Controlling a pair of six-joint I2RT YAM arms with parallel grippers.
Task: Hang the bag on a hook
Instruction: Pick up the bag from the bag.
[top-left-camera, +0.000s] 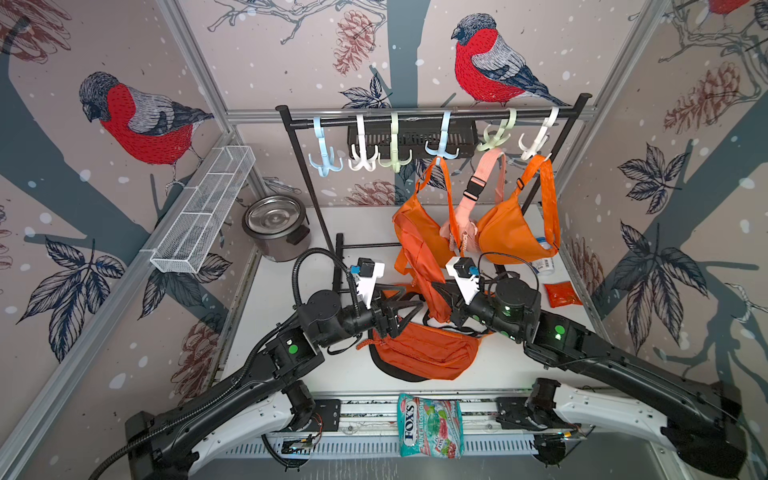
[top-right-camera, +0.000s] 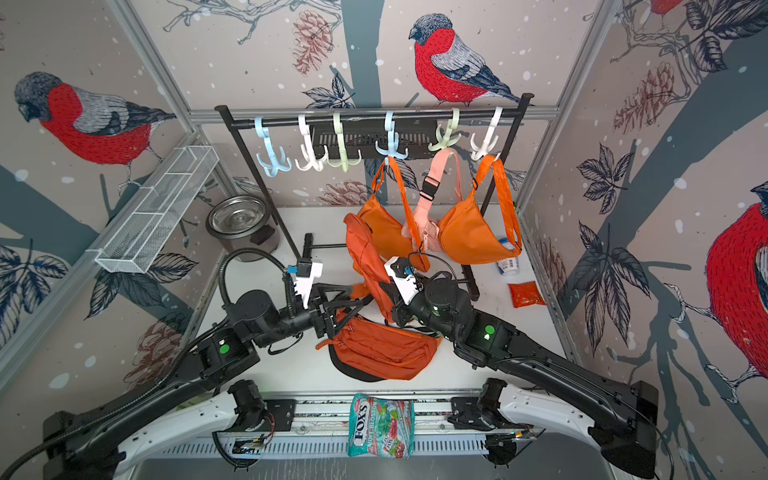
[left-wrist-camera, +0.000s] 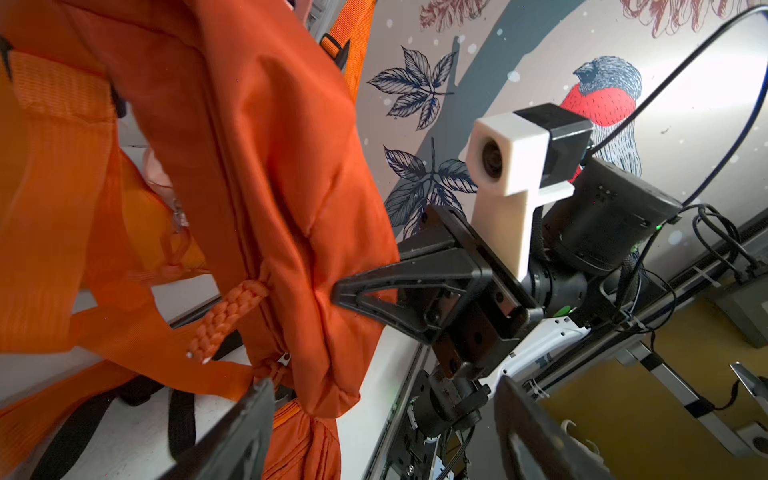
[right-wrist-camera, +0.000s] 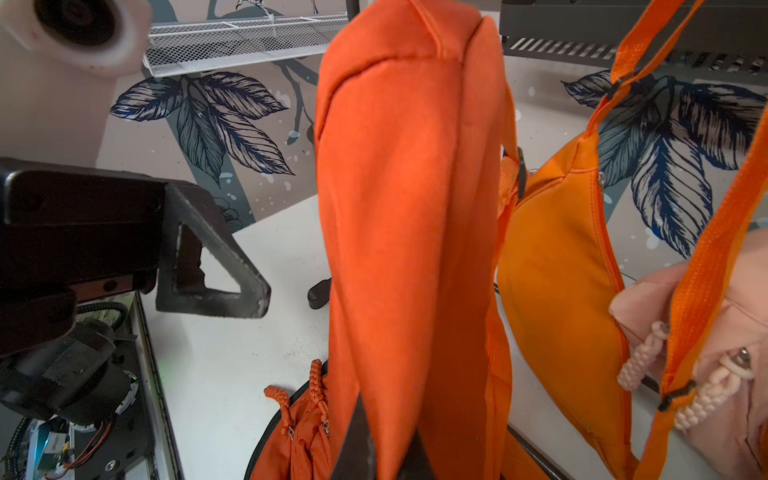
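— Bird-and-pinecone wallpaper on every wall, white table (top-left-camera: 291, 365) underneath; so where was the dark orange bag (top-left-camera: 415, 257) at that point?

— Up off the table; it stood upright in the air in front of the rack (top-left-camera: 415, 118), not yet on a hook; the right gripper (top-left-camera: 442, 303) had it pinched near the lower end; in the right wrist view its fingers (right-wrist-camera: 357, 440) were squeezed tight on the fabric.

— And the left gripper (top-left-camera: 405, 316)?

— It sat just beside the bag on the opposite side, jaws spread wide; in the left wrist view its fingers (left-wrist-camera: 245, 428) stood far apart with the bag's braided zip pull (left-wrist-camera: 226, 316) ahead of them; couldn't tell if either fingertip brushed the strap (left-wrist-camera: 124, 345) tbh.

— Hooks all taken?

— Nope; six hung on the rack; the first blue hook (top-left-camera: 325, 162), the white hook (top-left-camera: 360, 160) and the green hook (top-left-camera: 395, 160) were bare; the second blue hook (top-left-camera: 442, 147) held a lighter orange bag (top-right-camera: 388, 230), the pale green hook (top-left-camera: 494, 139) a pink bag (top-left-camera: 462, 216), and the last white hook (top-left-camera: 536, 143) a bright orange bag (top-left-camera: 511, 232).

— Anything else lying around?

— Yeah; an orange waist bag (top-left-camera: 424, 353) lay flat on the table below both grippers; a steel pot (top-left-camera: 276, 228) sat back left, a wire basket (top-left-camera: 203, 208) hung on the left wall, a red packet (top-left-camera: 561, 294) lay over on the right, and a pack of Fox's sweets (top-left-camera: 430, 426) sat at the front edge.
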